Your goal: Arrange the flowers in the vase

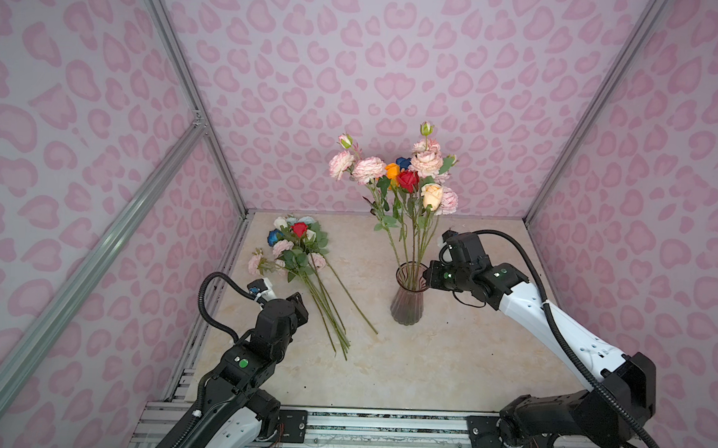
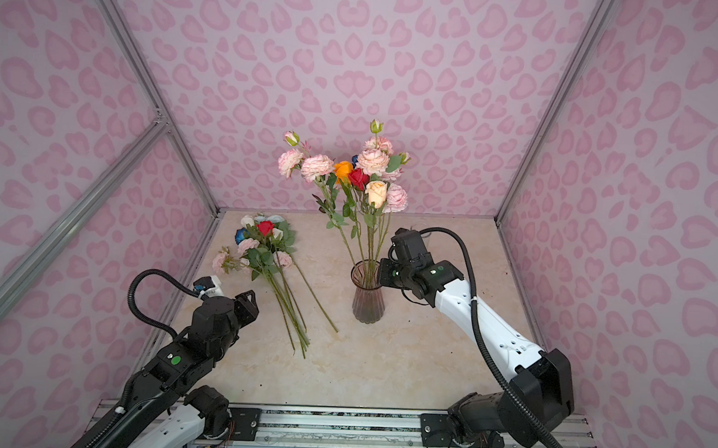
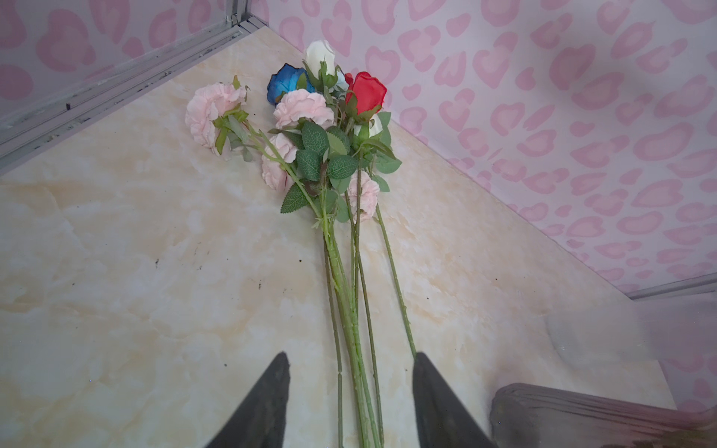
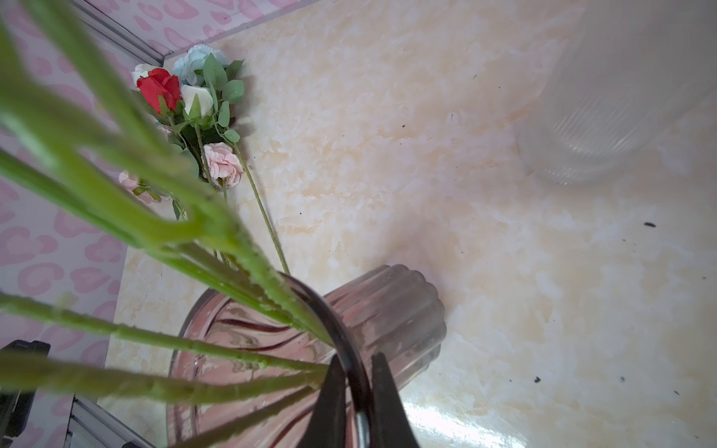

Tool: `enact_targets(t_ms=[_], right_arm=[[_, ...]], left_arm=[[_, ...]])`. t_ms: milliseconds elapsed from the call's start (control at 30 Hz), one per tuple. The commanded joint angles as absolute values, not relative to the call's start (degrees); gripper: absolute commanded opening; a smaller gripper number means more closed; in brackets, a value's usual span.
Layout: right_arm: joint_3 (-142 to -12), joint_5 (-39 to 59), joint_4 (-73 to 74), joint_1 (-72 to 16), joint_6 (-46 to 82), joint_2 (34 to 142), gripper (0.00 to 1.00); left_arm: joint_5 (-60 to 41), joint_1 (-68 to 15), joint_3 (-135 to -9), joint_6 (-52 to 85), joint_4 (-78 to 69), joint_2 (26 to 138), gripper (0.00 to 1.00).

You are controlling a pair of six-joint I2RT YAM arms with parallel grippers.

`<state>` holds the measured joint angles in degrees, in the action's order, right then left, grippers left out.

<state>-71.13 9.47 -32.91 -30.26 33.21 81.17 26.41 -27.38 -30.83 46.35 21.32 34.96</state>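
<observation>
A ribbed smoky-pink glass vase (image 1: 407,302) (image 2: 368,300) stands mid-table and holds several flowers (image 1: 407,178) (image 2: 359,176) with pink, orange, red, blue and cream heads. My right gripper (image 4: 357,358) (image 1: 428,278) is shut on the vase rim (image 4: 329,322), one finger inside and one outside. Several more flowers (image 1: 302,251) (image 3: 326,155) lie on the table to the left, stems pointing toward the front. My left gripper (image 3: 351,357) (image 1: 299,304) hangs open over the lower ends of those stems (image 3: 357,329), holding nothing.
A clear ribbed glass (image 4: 605,116) stands on the marble table (image 1: 426,361) behind the right wrist. Pink patterned walls with aluminium posts (image 1: 223,152) close in three sides. A metal rail (image 1: 382,425) runs along the front edge.
</observation>
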Motion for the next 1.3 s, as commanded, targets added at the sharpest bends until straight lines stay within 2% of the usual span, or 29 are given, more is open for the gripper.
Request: enact_targets(t_ms=[0,333,633,1133,1200,1267], right_arm=[[-74.17,8.59,-29.31,-30.19,31.48,84.33,0.00],[-87.78,12.37,-25.86,-28.61,32.70,98.86,0.00],[-101.21,12.00,-29.21,-27.36,32.25,110.64,0.00],[-116.62,12.87,-35.43,-26.15,30.94,121.38,0.00],[-116.63,13.04,-35.33,-26.10,30.94,121.39,0.07],[-116.60,13.28,-35.27,-26.10,30.92,121.05,0.09]], left_arm=[[27.24,-27.25,-31.01,46.46,20.53,34.94,0.53],[26.98,-27.25,-31.48,46.40,21.53,34.45,0.52],[27.30,-27.25,-31.75,46.05,21.98,32.81,0.52],[26.08,-27.25,-32.29,44.52,22.23,33.13,0.53],[26.09,-27.25,-32.29,44.46,22.08,33.44,0.52],[25.86,-27.25,-32.33,44.39,21.97,33.74,0.52]])
